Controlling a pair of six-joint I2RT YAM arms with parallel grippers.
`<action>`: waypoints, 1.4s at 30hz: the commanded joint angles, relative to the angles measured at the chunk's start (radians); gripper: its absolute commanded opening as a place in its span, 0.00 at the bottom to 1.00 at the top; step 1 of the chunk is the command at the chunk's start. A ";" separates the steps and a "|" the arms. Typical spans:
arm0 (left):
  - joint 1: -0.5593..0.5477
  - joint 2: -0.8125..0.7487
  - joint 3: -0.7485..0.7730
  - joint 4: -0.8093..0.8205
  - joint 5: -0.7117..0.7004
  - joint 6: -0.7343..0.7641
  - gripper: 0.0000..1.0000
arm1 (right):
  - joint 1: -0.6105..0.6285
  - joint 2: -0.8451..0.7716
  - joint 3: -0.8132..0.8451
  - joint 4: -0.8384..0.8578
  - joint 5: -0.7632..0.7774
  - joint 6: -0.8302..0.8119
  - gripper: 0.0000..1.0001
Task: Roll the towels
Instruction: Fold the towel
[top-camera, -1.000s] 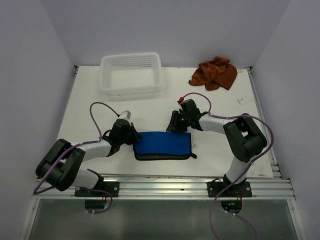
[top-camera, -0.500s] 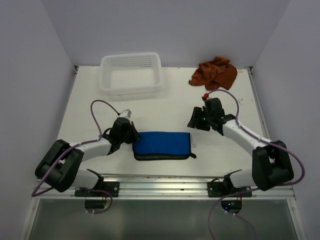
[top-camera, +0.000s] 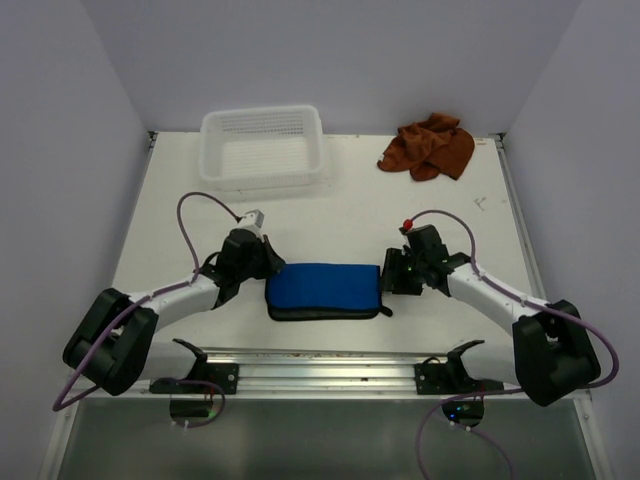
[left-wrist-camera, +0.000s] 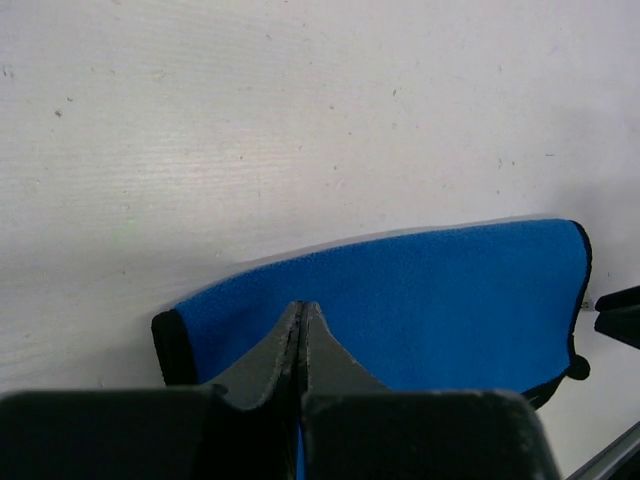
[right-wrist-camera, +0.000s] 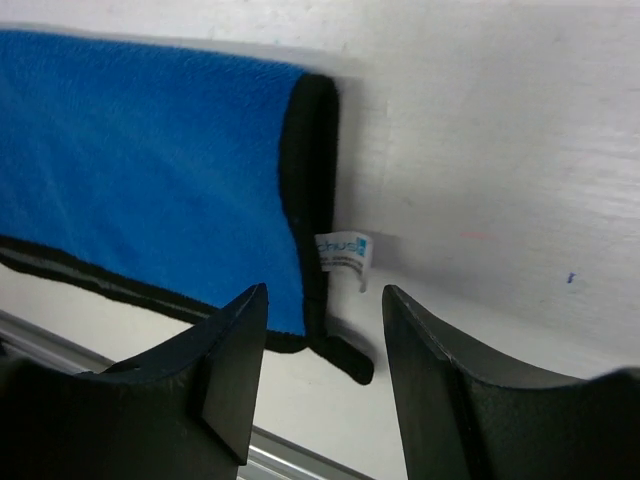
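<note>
Right fingers (right-wrist-camera: 232, 365) swung to blue towel (top-camera: 325, 288) end (spread apart); left fingers (left-wrist-camera: 265, 360) closed

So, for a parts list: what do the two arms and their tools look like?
Both the left arm and right arm have white links, bulky black joints and a looping purple cable. The left tool and right tool have dark wedge-shaped fingers. A small red knob tops the right wrist.

The folded blue towel (top-camera: 325, 290) is lying between the left gripper (top-camera: 263, 268) and right gripper (top-camera: 391, 273), the rust-brown towel (top-camera: 428, 146) sitting far right.
</note>
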 joint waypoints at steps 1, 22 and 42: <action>-0.002 -0.015 0.033 0.014 -0.007 0.036 0.00 | 0.044 -0.045 -0.016 -0.009 -0.021 0.031 0.53; -0.002 -0.370 0.091 -0.193 -0.103 0.136 0.46 | 0.145 0.092 0.064 -0.110 0.200 -0.047 0.00; 0.030 -0.409 -0.103 -0.090 0.056 0.043 0.34 | 0.196 -0.094 0.308 -0.398 0.454 -0.160 0.00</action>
